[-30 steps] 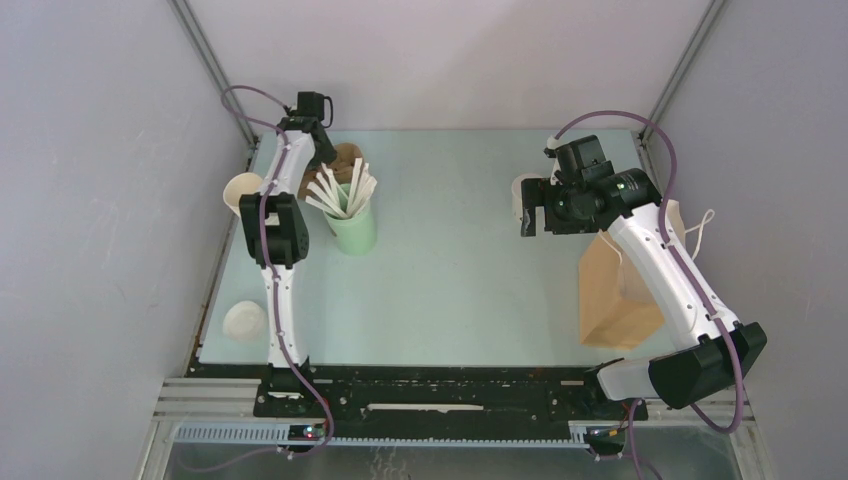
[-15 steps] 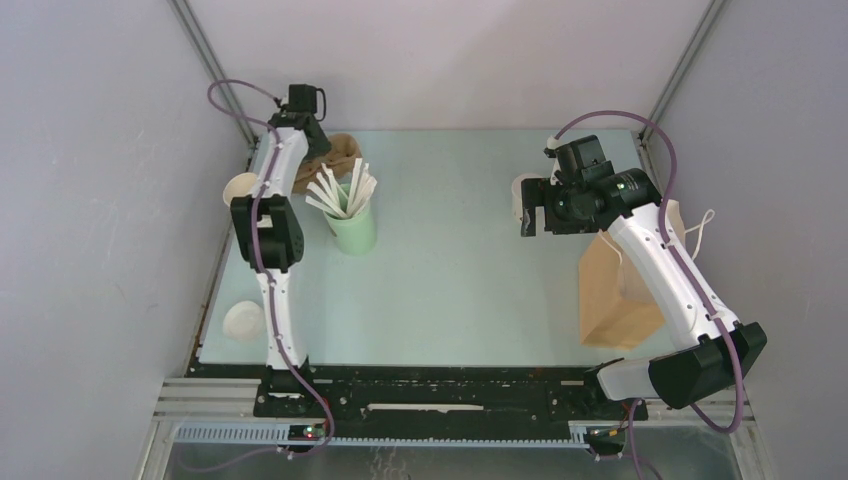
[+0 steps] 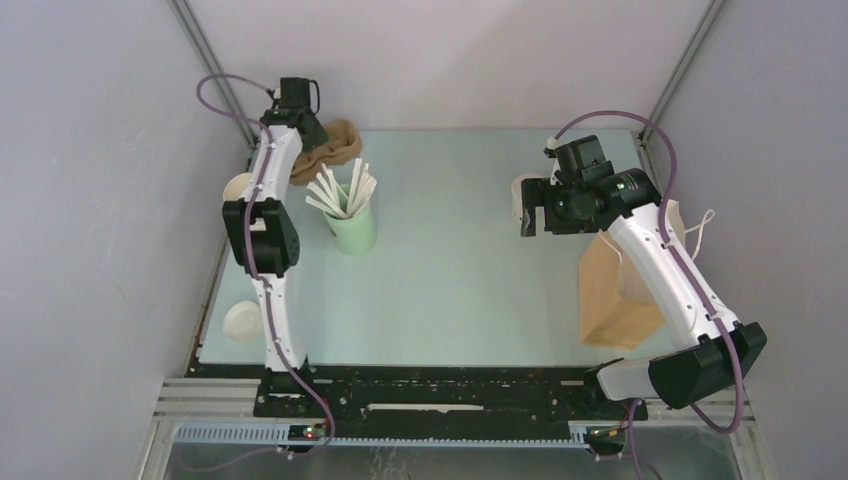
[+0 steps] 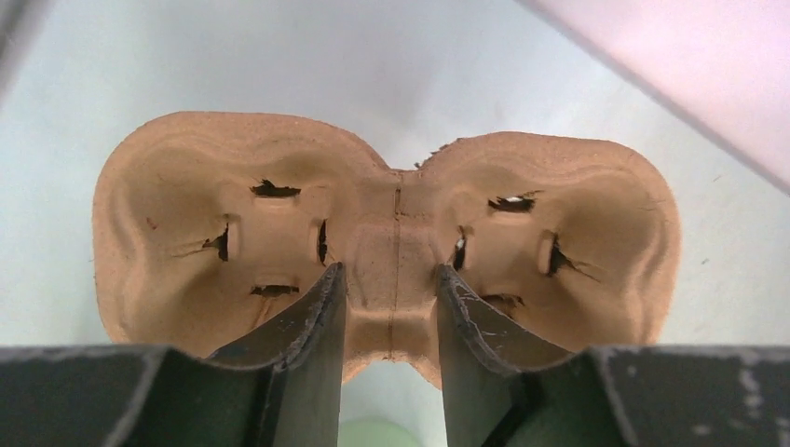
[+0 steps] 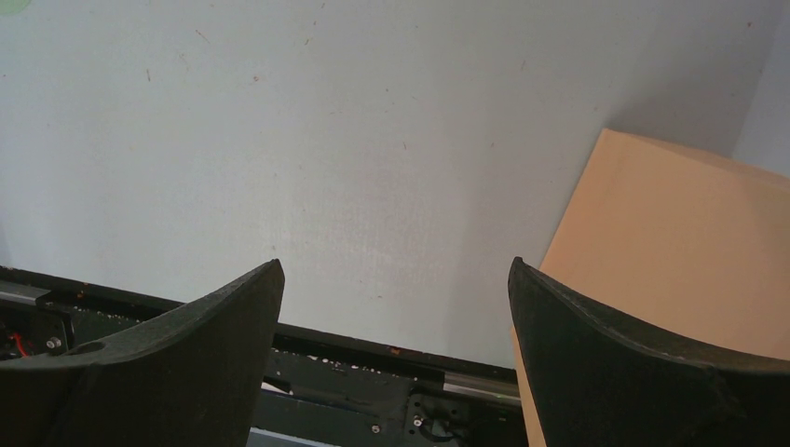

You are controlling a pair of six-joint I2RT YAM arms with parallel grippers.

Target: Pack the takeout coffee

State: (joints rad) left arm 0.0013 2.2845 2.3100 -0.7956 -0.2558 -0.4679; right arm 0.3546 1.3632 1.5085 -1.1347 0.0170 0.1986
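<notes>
The small cream-white paper cup [image 3: 519,191] stands upper right, beside the right gripper [image 3: 527,214] (jaws spread, empty). Upper left, the left gripper [image 4: 389,312], pinching the brown moulded-pulp two-cup carrier [image 4: 279,186], has lifted it straight up; the cup is not yet packed.

— That tray [image 4: 391,223] between the left claw's [image 4: 389,272] fingers [image 4: 312,326], is it moulded pulp?
— Looks it. Brown, matt, rough, torn at the slits. The fingers are black plastic, scuffed pale along the edges.
— And the bag [image 5: 671,251] beside the right claw [image 5: 396,279]?
— Smooth tan paper, matt. The table [image 5: 373,140] under that claw is pale, matt, lightly speckled.
</notes>
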